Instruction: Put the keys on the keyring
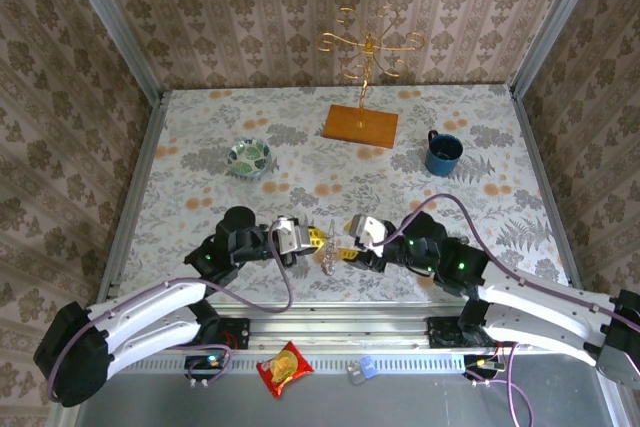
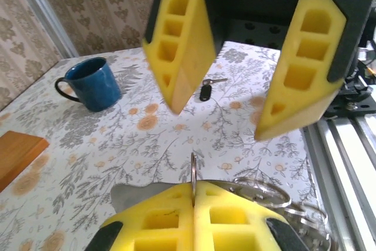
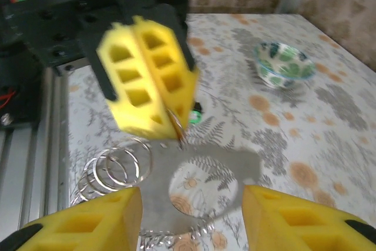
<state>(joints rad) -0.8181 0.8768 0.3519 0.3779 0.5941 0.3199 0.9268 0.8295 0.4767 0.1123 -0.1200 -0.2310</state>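
"The keyring [image 1: 328, 259], seen from above: where is it?" asks Mara.

"Between the two arms, near the front edge of the table [image 1: 200, 197]," says Jon. "The left end effector [image 1: 316, 239] meets it from the left. The right end effector [image 1: 352, 237] faces it from the right, just beside it."

"And the left wrist view?"

"The left end effector [image 2: 194, 204] is closed on the small metal ring [image 2: 192, 171], which stands edge-on above its fingertips. The grey strap [image 2: 132, 195] hangs to one side and the wire loops [image 2: 264, 195] to the other. Opposite, the right end effector [image 2: 222, 119] has its fingers spread and nothing between them. Beyond it a key [image 2: 205, 90] with a dark head lies flat on the table, its blade pointing right across the view."

"The right wrist view?"

"The right end effector [image 3: 192, 195] is open, with the strap [image 3: 235, 168] straight ahead. The left end effector [image 3: 167, 124] pinches the ring above it. A green fleck [image 3: 195, 114] on the table behind may be a key head, but it is too blurred to tell."

"So which arm fetches?"

"Probably the right. It is free, and the dark-headed key lies on its side, away from the ring."
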